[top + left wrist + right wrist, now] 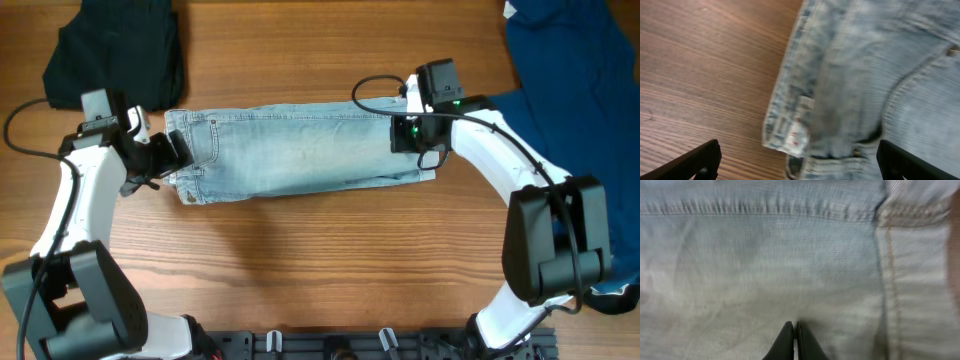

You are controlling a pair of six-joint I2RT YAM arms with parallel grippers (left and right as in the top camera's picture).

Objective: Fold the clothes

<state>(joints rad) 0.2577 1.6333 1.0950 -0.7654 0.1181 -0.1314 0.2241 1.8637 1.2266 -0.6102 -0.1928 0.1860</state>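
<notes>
Light-blue denim shorts (pixel 290 150) lie flat mid-table, waistband toward 9 o'clock, where the left gripper (pixel 175 152) waits with jaws released wide. At 3 o'clock the right gripper (pixel 793 330) is clenched, tips on the denim. Beyond lie a black garment (pixel 115 50) at 10 o'clock and a navy garment (pixel 570 60) at 2.

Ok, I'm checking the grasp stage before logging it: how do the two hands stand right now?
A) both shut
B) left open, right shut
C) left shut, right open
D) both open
B: the left hand has its fingers spread wide at the waistband end of the denim shorts, while the right hand has its fingertips closed together against the denim.
</notes>
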